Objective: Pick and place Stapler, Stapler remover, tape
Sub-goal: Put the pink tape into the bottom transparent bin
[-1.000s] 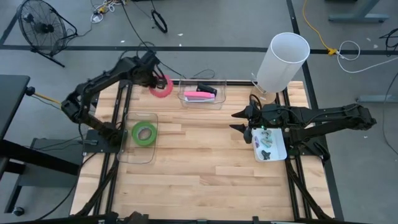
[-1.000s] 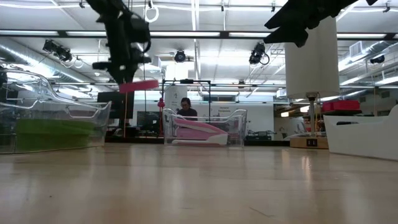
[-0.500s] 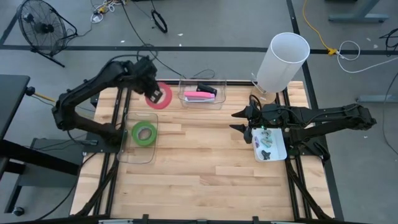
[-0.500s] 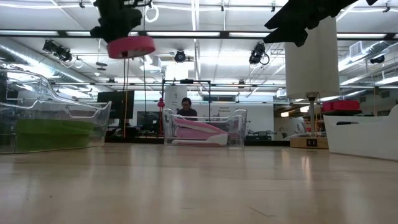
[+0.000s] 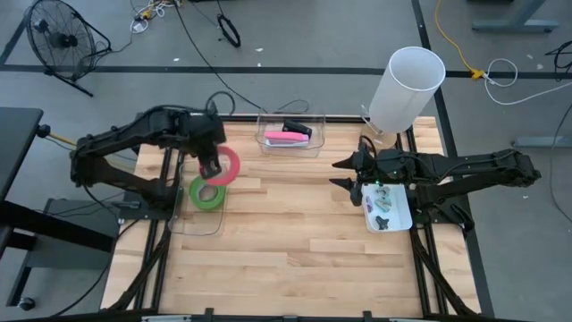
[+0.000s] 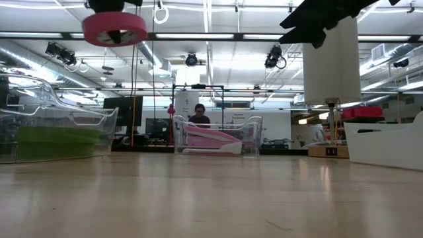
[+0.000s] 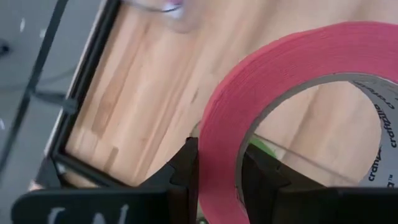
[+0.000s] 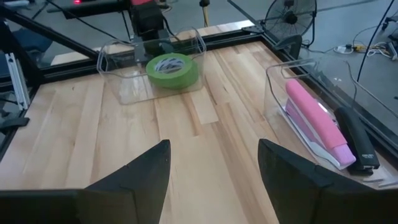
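Fingers of the left gripper [image 7: 217, 177] pinch the wall of the pink tape [image 5: 222, 165], carried high above the clear bin [image 5: 192, 222] where the green tape [image 5: 207, 192] lies. Placing seems in hand — next, lower it into the bin and let go. Both rolls are flat rings with open centres. Right gripper [image 8: 211, 165] waits agape, empty, over the white tray [image 5: 399, 215].

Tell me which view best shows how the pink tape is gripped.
Left wrist view: the left gripper pinches the pink tape through its wall, jaws either side. The high view shows the tape above the green tape; the low view shows it edge-on; the right wrist view barely shows it.
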You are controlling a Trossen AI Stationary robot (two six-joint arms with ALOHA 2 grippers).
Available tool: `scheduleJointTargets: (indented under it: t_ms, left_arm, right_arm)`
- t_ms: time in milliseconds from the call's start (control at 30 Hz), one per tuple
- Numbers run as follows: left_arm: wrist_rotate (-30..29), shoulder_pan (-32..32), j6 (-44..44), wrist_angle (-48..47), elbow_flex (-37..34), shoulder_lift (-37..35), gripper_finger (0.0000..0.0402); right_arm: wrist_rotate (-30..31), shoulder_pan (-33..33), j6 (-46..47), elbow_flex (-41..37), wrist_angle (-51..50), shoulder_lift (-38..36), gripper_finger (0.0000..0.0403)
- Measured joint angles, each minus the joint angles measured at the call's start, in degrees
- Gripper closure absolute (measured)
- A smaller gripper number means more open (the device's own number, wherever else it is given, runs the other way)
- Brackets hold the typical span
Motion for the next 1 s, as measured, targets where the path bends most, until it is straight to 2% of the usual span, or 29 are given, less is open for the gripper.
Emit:
scheduleJointTargets:
  t_ms: [233,400,500,1000]
  left_arm:
    - [0.5,-5.6,9.8,-7.3,0.0,0.1,0.0314]
    - [3.3,-8.7,10.5,-8.2,0.0,0.1,0.0314]
    - [2.9,-10.2,11.2,-8.2,0.0,0.1,0.0314]
    - [5.7,-13.5,9.5,-8.1,0.0,0.1,0.0314]
  right_arm:
    - [0.1,0.0,0.0,0.0,1.3,0.0,0.0163]
    - [0.1,0.0,0.0,0.0,1.4,0.0,0.0163]
    - [0.1,0.0,0.0,0.0,1.4,0.0,0.0163]
    - [0.1,0.0,-0.2,0.0,1.5,0.0,0.0163]
